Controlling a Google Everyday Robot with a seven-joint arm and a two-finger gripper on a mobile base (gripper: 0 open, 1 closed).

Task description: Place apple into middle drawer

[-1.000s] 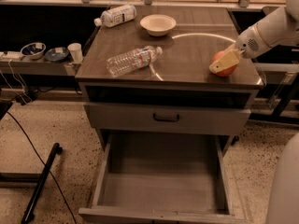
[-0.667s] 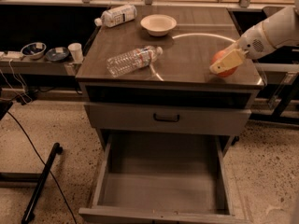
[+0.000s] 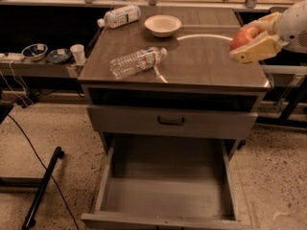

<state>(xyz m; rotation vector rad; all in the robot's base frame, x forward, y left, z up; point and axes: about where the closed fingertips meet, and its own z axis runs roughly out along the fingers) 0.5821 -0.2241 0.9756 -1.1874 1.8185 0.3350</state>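
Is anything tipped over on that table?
Two bottles lie on their sides: a clear bottle in the middle, a labelled bottle at the back left. The gripper holds the apple over the right edge.

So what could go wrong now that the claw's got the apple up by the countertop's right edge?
Two things, I'd guess. The claw grips the apple high near the right edge of the countertop; a slip could send it to the floor. And the middle drawer sits open low down, under the closed drawer front, so the arm might bump that on the way.
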